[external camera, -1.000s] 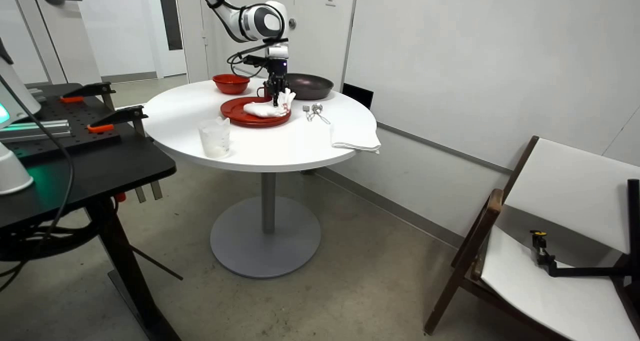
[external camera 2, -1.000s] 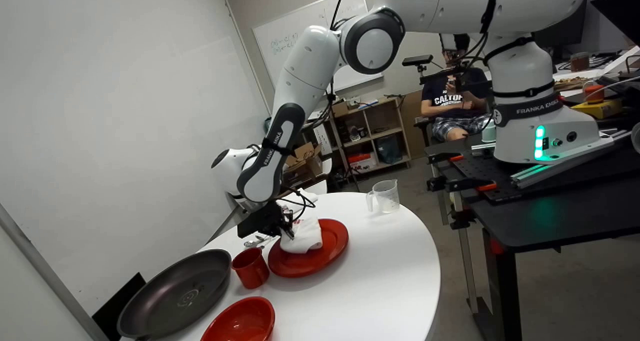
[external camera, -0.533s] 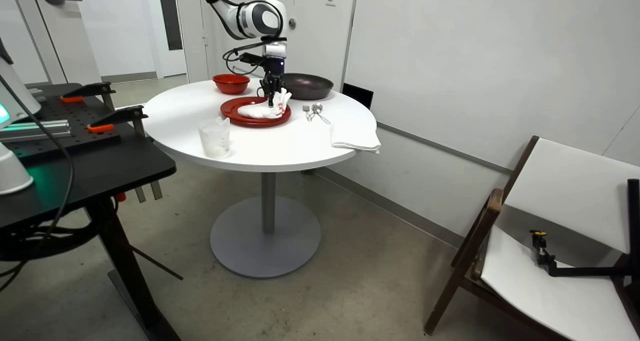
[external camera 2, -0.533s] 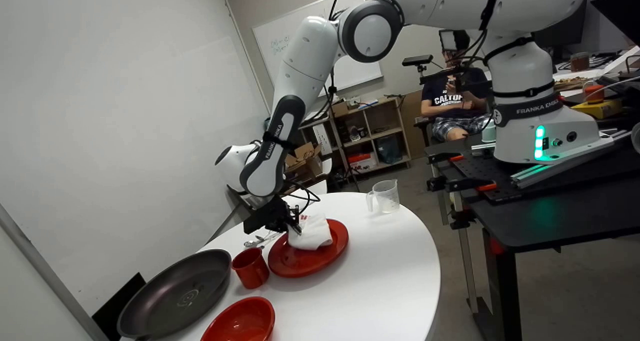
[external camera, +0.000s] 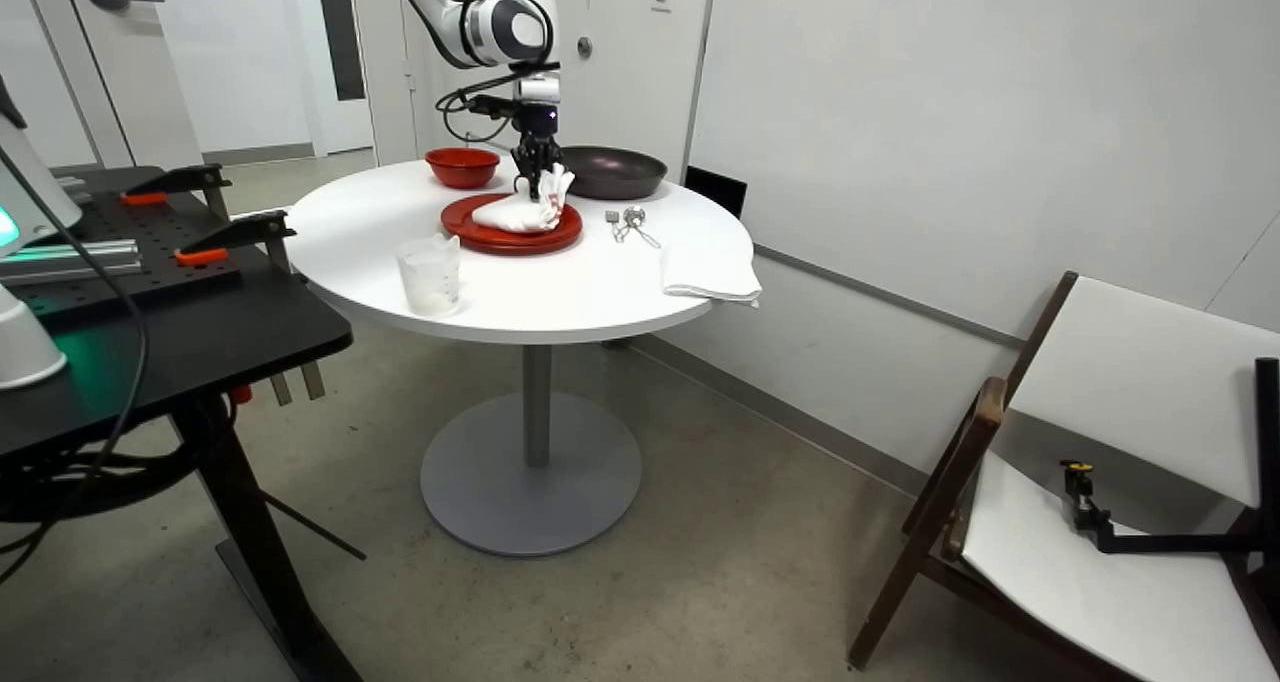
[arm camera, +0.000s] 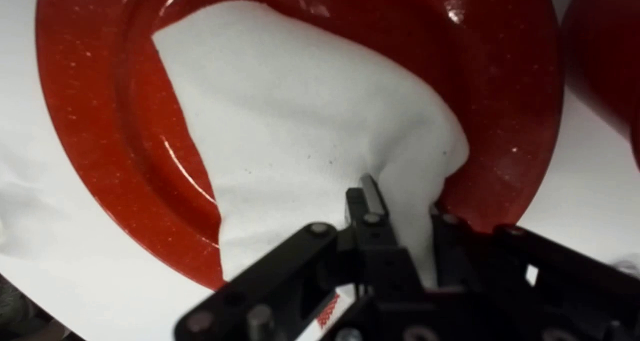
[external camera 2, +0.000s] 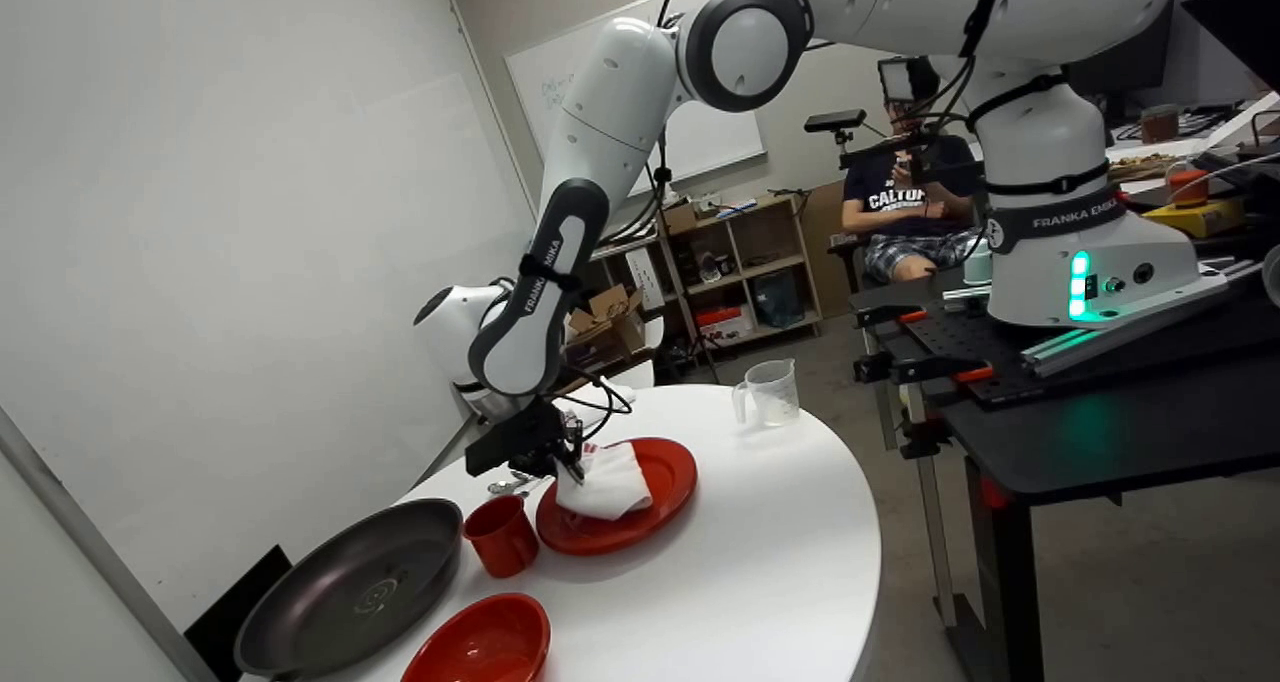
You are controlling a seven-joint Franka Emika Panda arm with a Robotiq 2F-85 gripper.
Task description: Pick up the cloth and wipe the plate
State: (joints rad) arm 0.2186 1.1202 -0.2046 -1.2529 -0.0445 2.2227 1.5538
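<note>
Tool: mine's pinching the cloth
Cloth: pickup done
Plate: mid-wipe I'd guess, can't tell what's left

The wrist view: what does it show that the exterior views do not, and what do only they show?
Only in the wrist view: small dark specks on the white cloth. Only in both exterior views: the frying pan and the white robot arm. Shared by all three: that cloth, the red plate beneath it, and the gripper.

Forearm and base read FRANKA EMIKA — the shirt, "CALT…".
</note>
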